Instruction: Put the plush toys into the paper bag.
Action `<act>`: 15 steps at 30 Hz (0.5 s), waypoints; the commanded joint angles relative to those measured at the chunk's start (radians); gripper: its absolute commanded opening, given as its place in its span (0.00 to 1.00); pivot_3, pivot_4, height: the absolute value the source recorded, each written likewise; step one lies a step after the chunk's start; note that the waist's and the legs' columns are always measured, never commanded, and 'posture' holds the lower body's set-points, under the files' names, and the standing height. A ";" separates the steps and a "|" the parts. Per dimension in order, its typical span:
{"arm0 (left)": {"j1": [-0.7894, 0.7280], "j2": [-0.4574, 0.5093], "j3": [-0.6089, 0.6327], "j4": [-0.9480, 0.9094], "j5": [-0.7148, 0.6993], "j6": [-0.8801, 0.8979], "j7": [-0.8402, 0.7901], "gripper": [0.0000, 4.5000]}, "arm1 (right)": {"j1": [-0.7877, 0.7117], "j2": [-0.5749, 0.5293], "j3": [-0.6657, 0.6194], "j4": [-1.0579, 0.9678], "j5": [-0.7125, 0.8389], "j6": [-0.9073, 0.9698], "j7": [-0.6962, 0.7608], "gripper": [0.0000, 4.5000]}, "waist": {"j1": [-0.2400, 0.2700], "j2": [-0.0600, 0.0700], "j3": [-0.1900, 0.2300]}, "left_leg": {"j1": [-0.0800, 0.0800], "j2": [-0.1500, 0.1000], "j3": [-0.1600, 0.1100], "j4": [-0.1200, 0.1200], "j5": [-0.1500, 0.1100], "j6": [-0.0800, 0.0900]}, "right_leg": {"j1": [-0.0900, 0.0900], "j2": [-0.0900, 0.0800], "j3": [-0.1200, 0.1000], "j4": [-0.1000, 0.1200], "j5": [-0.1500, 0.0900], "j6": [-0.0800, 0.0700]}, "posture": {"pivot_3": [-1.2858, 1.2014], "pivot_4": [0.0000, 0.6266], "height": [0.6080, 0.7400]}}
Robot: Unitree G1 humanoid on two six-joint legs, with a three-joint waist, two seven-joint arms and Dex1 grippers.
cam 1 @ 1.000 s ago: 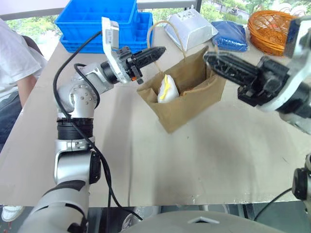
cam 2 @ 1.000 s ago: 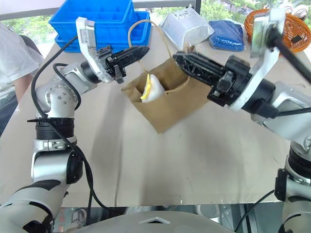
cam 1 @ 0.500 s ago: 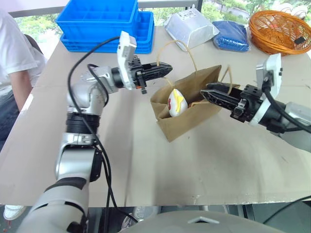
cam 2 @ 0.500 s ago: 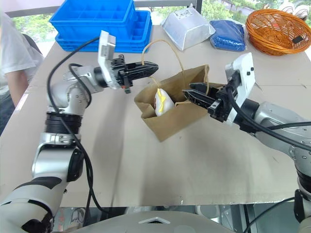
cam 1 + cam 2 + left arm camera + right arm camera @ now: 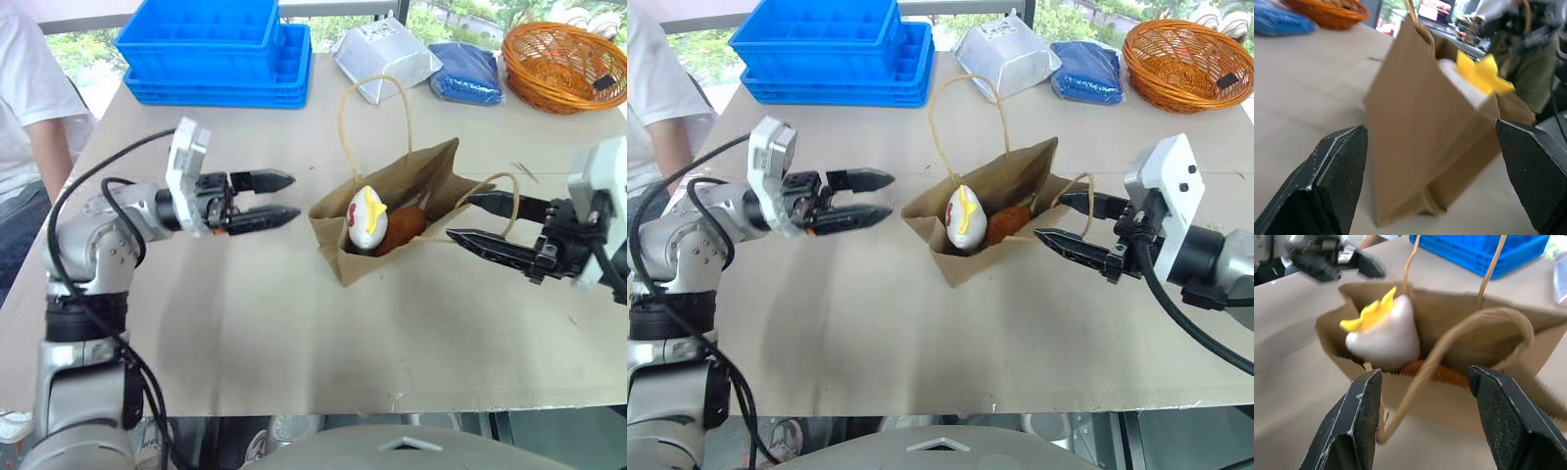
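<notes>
On the worktop (image 5: pixel 294 343), the paper bag (image 5: pixel 411 211) now rests with its open mouth up, no longer lifted between the arms as a second ago. Both plush toys sit inside: the white toy (image 5: pixel 366 217) with yellow tips toward the left, the brown toy (image 5: pixel 402 227) beside it, which was not visible before. The left pincer (image 5: pixel 279 199) has drawn back to the left of the bag, its fingers spread and empty. The right pincer (image 5: pixel 470 217) has let go too, spread at the bag's right side near one cord handle (image 5: pixel 490 186). Far behind stand blue crates (image 5: pixel 211 49) and an orange basket (image 5: pixel 558 54).
</notes>
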 commanded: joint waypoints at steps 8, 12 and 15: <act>0.006 -0.038 -0.004 -0.051 -0.006 -0.045 0.031 0.99 | -0.088 0.025 0.069 0.087 0.423 -0.098 -0.246 0.60 | 0.002 0.000 0.000 | 0.000 0.000 0.002 0.000 0.000 0.000 | 0.000 0.000 0.001 0.000 0.000 0.000 | 0.52 0.24 1.00; 0.019 -0.037 -0.002 -0.078 -0.020 -0.035 0.035 0.99 | -0.042 0.027 0.037 0.072 0.552 -0.126 -0.269 0.60 | 0.004 -0.001 0.000 | 0.000 0.001 0.001 0.000 0.000 0.000 | 0.000 0.000 0.001 0.000 0.000 0.000 | 0.52 0.24 1.00; 0.037 -0.030 0.003 -0.098 -0.023 -0.040 0.024 0.99 | 0.046 -0.019 -0.093 0.043 0.542 -0.056 -0.234 0.60 | 0.009 -0.001 0.000 | 0.000 0.001 0.001 0.000 0.000 0.000 | 0.000 0.000 0.001 0.000 0.000 0.000 | 0.52 0.24 1.00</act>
